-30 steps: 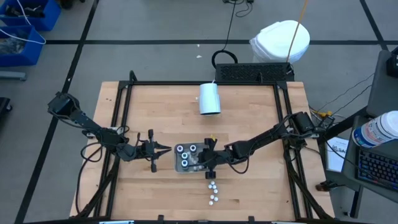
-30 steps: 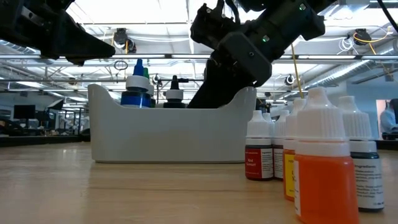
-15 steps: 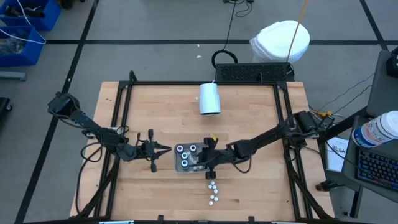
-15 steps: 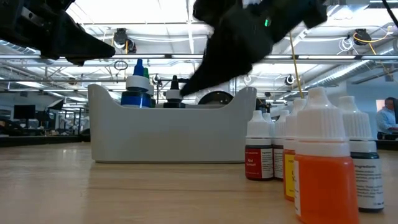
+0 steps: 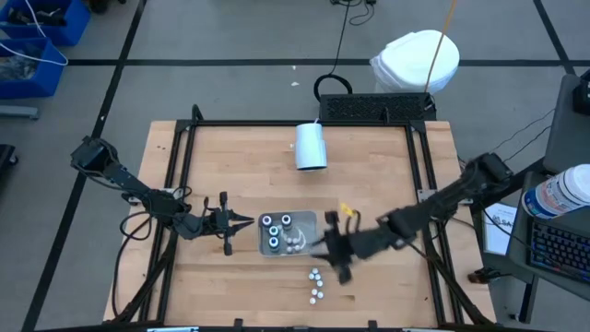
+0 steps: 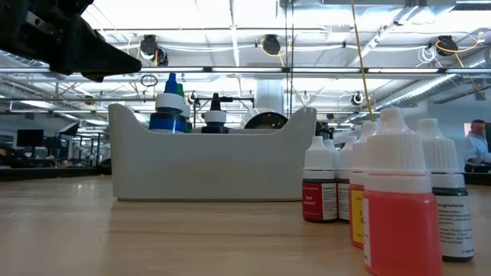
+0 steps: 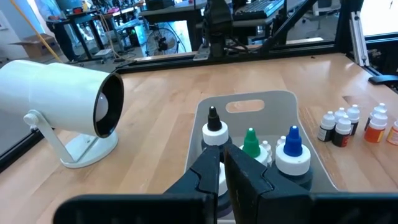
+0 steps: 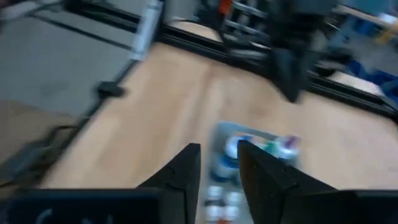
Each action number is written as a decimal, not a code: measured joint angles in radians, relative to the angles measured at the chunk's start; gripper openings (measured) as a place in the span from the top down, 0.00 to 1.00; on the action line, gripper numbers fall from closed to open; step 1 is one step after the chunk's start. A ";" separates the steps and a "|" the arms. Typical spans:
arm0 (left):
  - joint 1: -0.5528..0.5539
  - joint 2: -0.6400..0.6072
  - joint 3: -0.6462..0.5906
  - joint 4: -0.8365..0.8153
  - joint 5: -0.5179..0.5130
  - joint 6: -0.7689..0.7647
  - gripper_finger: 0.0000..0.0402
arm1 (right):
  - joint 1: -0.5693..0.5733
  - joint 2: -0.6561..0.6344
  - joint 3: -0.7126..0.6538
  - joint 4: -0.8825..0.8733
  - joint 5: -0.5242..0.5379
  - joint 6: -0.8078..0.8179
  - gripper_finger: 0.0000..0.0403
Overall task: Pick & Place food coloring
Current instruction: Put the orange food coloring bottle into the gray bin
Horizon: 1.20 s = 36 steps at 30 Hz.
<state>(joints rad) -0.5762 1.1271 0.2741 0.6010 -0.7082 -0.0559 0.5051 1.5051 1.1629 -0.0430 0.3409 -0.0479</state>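
The right claw (image 5: pixel 324 247) hangs above the desk just right of the grey plastic tray (image 5: pixel 265 247); its two dark fingers (image 8: pixel 186 171) stand a little apart with nothing between them. The left claw (image 5: pixel 247 219) waits just left of the tray, pressed shut and empty.

The food coloring is in two groups. Inside the tray stand the wider bottles with dark teal rims (image 5: pixel 276 220), next to smaller white-capped ones; in the left wrist view their black (image 7: pixel 213 121), green (image 7: pixel 250 140) and blue (image 7: pixel 293 140) tips point straight up. On the bare wood near the tray's front right corner stand the small white-capped bottles (image 5: pixel 315 284), close together. Every bottle is upright, long axis vertical.

The desk (image 5: pixel 369 175) is of light wooden planks inside a black frame. A large white cylinder on a stand (image 5: pixel 311 146) lies near its far edge. Beyond it are a grey floor, blue bins (image 5: pixel 41 37) and ceiling lights (image 6: pixel 270 44).
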 joint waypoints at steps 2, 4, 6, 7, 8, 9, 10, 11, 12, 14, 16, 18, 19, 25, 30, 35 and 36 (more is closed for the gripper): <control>0.000 0.000 0.000 0.000 0.000 -0.001 0.92 | 0.059 0.001 0.000 -0.002 0.001 0.002 0.79; 0.000 0.000 0.000 0.000 0.000 -0.001 0.92 | 0.114 0.017 -0.001 0.007 0.002 0.012 0.82; 0.000 0.000 0.000 0.000 0.000 -0.002 0.92 | 0.163 0.040 -0.015 0.027 0.002 0.029 0.84; 0.000 0.000 0.000 0.000 0.000 -0.002 0.92 | 0.188 0.051 -0.024 0.027 0.004 0.037 0.85; 0.000 0.000 0.000 0.000 0.000 -0.002 0.92 | 0.210 0.065 -0.033 0.035 0.008 0.045 0.86; 0.000 0.000 0.000 0.000 0.000 -0.002 0.92 | 0.233 0.079 -0.043 0.053 0.026 0.054 0.87; 0.000 0.000 0.000 0.000 0.000 -0.002 0.92 | 0.254 0.090 -0.055 0.061 0.042 0.062 0.88; 0.000 0.000 0.000 0.000 0.000 -0.002 0.92 | 0.276 0.100 -0.067 0.064 0.060 0.065 0.89; 0.000 0.000 0.000 0.000 0.000 -0.002 0.92 | 0.293 0.112 -0.077 0.067 0.076 0.066 0.90; 0.000 0.000 0.000 0.001 0.000 -0.003 0.92 | 0.319 0.133 -0.097 0.079 0.107 0.073 0.93; 0.000 0.000 0.000 0.000 0.000 -0.006 0.92 | 0.334 0.147 -0.114 0.087 0.134 0.090 0.96; 0.000 0.000 0.000 0.001 0.000 -0.006 0.92 | 0.342 0.151 -0.139 0.091 0.152 0.113 0.99; 0.000 0.000 0.000 0.000 0.000 -0.006 0.92 | 0.343 0.151 -0.155 0.095 0.169 0.121 0.99; 0.000 0.000 0.000 0.000 0.000 -0.002 0.92 | 0.319 0.103 -0.334 0.310 0.174 -0.013 0.99; 0.000 0.000 0.000 -0.006 0.000 0.004 0.92 | 0.235 -0.022 -0.515 0.571 0.101 -0.094 1.00; 0.000 0.000 0.000 0.002 0.002 -0.013 0.92 | 0.161 -0.182 -0.632 0.589 0.028 -0.093 1.00; 0.000 0.000 0.000 0.001 0.007 -0.032 0.92 | 0.150 -0.209 -0.651 0.593 -0.001 -0.094 1.00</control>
<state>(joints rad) -0.5762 1.1273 0.2741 0.6018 -0.7011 -0.0877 0.6551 1.2958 0.5118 0.5499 0.3403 -0.1419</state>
